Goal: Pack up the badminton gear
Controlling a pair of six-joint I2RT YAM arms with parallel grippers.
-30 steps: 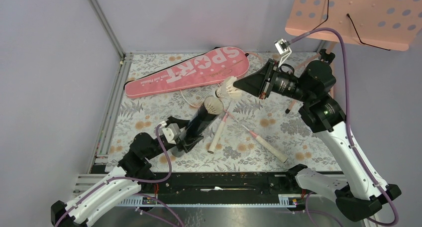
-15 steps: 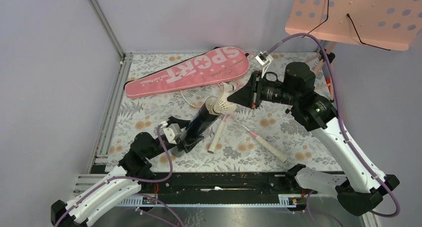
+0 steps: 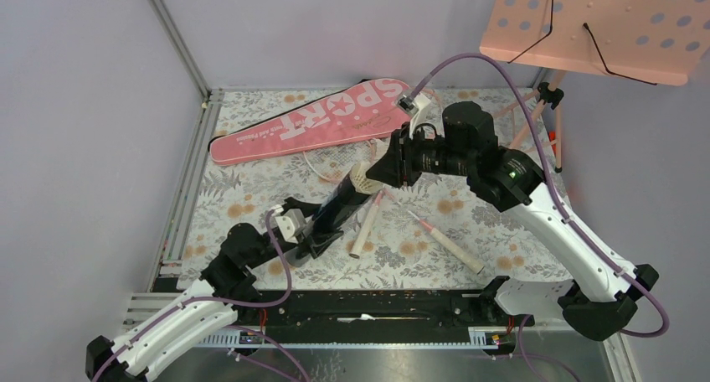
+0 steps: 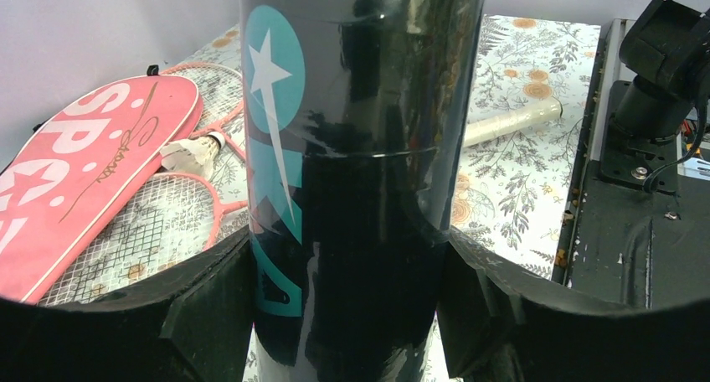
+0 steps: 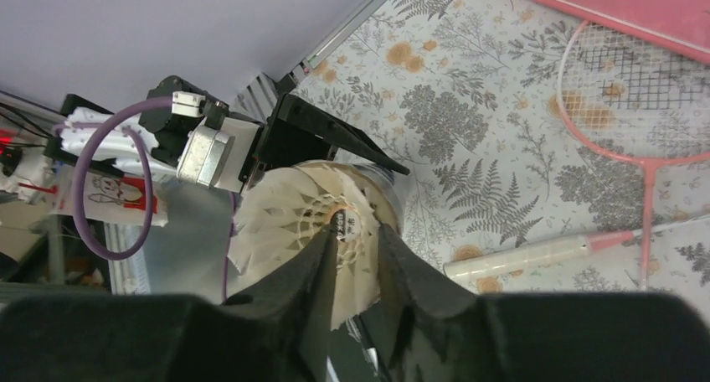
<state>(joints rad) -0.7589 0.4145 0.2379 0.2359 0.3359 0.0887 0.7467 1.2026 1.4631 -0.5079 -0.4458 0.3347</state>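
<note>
Only the left claw was clamped on something. Nearest the bases, the left gripper (image 3: 316, 231) had its jaws pressed against either side of the black tube (image 3: 342, 202), low on its body. The tube lay tilted, its open mouth pointing away toward the middle of the floral cloth (image 3: 251, 189). At that mouth the right gripper (image 3: 374, 172) was opening to let go of a white shuttlecock's feather skirt, the feathers right against the tube's rim. How far it sat inside could not be told.

Just right of the tube lay the pale handles of the two rackets (image 3: 367, 224), one close beside it and the other well apart to the right. Their pink-framed heads reached back to the edge of the racket bag (image 3: 318, 121), and a second shuttlecock (image 4: 194, 154) rested among them. The bag, pink with "SPORT" in white, lay slantwise across the far side of the cloth. Beyond it, in the far right corner, stood the pink perforated music stand (image 3: 594, 26).
</note>
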